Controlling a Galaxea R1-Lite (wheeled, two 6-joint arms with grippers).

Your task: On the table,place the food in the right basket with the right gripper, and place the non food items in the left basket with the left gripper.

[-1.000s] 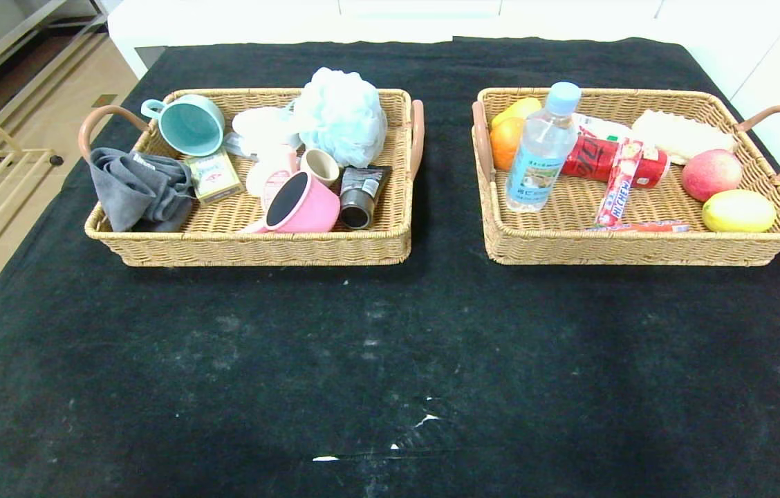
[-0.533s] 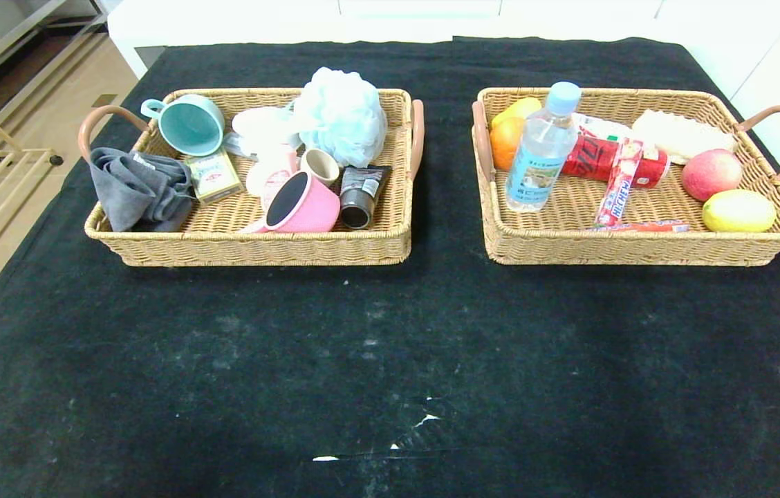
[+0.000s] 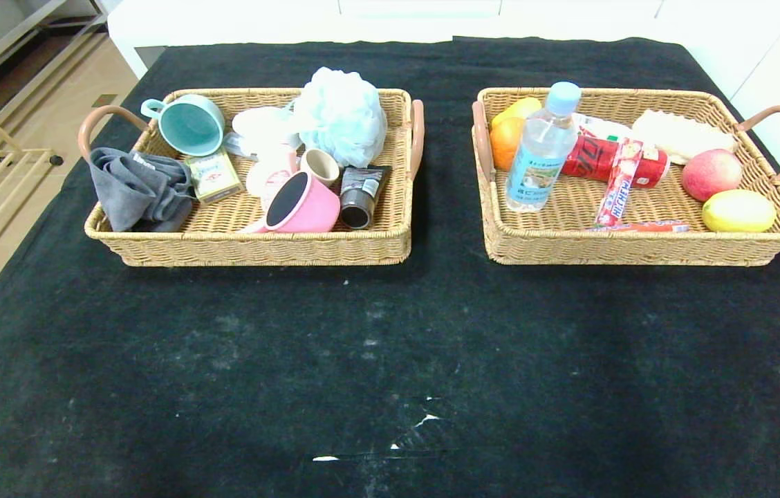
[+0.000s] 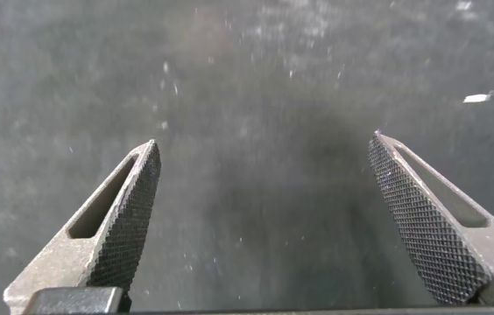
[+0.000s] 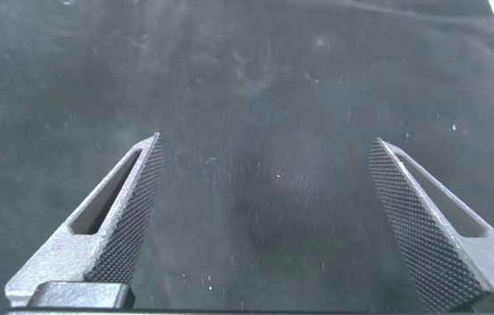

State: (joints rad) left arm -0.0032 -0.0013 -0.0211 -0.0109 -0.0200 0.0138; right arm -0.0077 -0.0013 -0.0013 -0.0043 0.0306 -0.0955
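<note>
Hanging spread wide, empty, over bare black-clothed desk (image 4: 256, 79): left end effector (image 4: 263, 166), right end effector (image 5: 264, 166); nothing beneath either needing gripping.

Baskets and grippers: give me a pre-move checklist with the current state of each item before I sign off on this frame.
1. Food in the right basket: bottle, Hi-Chew stick and sausage stick are inside. Ok.
2. Non-food in the left basket: beige cup and saucepan are inside. Ok.
3. Pink squeeze bottle: mostly hidden behind the saucepan. Cannot tell.
4. Table in front of the baskets: nothing left to sort. Ok.
5. Left gripper: open, holding nothing. Ok.
6. Right gripper: open, holding nothing. Ok.
</note>
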